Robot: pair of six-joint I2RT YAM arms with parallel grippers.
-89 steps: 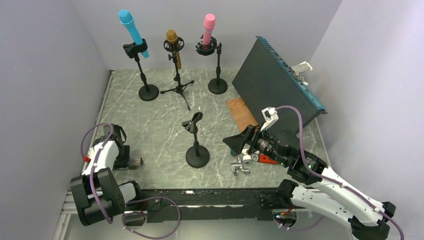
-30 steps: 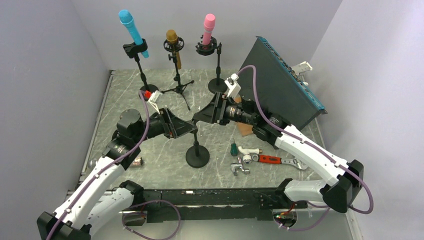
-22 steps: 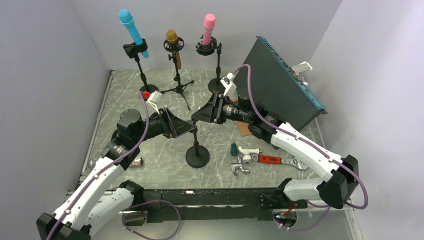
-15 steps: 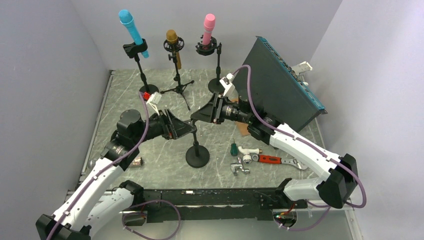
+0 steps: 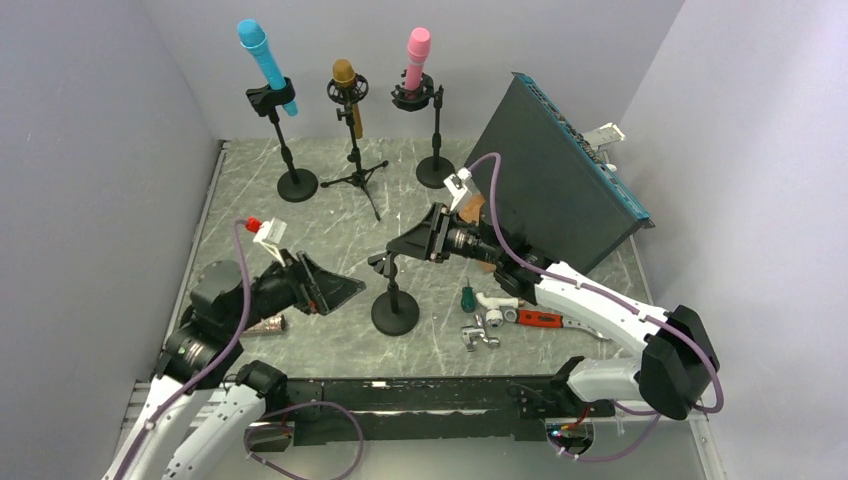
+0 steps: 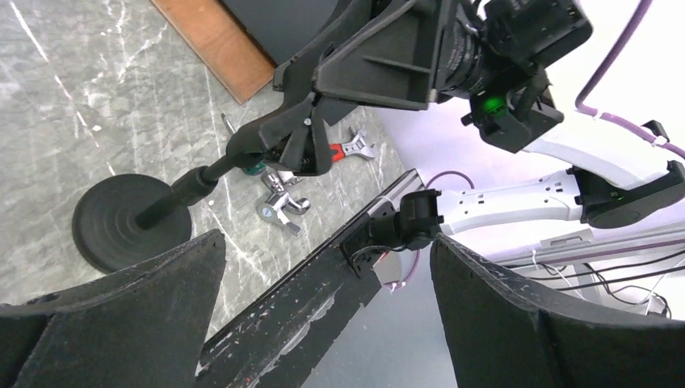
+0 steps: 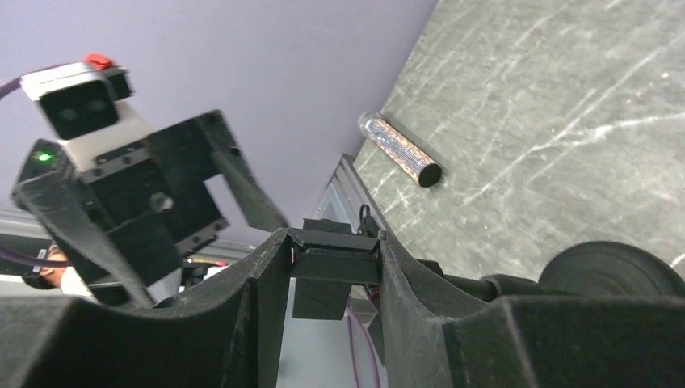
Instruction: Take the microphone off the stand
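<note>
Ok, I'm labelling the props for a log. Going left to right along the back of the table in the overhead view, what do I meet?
blue microphone on a round-base stand → gold microphone on a tripod stand → pink microphone on a round-base stand → dark tilted box

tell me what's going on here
The right tool is closed on the clip of the short stand in the middle of the table; that clip holds no microphone. The left tool hangs open and empty to the stand's left. A silvery cylinder, possibly a microphone, lies on the table by the left arm. The blue microphone, gold microphone and pink microphone sit in stands at the back.
</note>
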